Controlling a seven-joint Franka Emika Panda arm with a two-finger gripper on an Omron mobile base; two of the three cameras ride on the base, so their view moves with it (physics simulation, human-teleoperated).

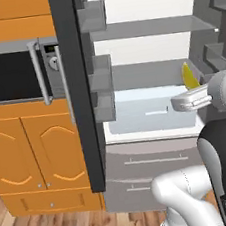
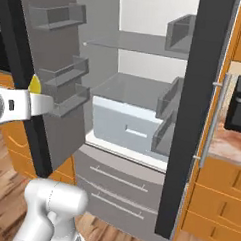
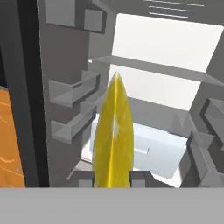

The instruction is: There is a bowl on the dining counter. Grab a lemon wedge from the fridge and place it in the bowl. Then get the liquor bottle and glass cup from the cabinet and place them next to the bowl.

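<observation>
The gripper [image 3: 112, 179] is clamped on a glossy yellow lemon wedge [image 3: 113, 135], a thin pointed crescent held edge-on between the two dark fingertips [image 3: 83, 178] before the open fridge [image 2: 139, 93]. The hand view exposes the wedge's pale core; the left base view shows its tip above the white hand. No legible writing appears; matte grey door bins [image 1: 102, 78], a glass shelf [image 1: 144, 28] and a white drawer [image 2: 127, 125] show.

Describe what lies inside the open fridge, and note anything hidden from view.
Inside the fridge: a shelf and a white drawer. The lemon wedge, pinched in the tool, covers part of the drawer.
</observation>
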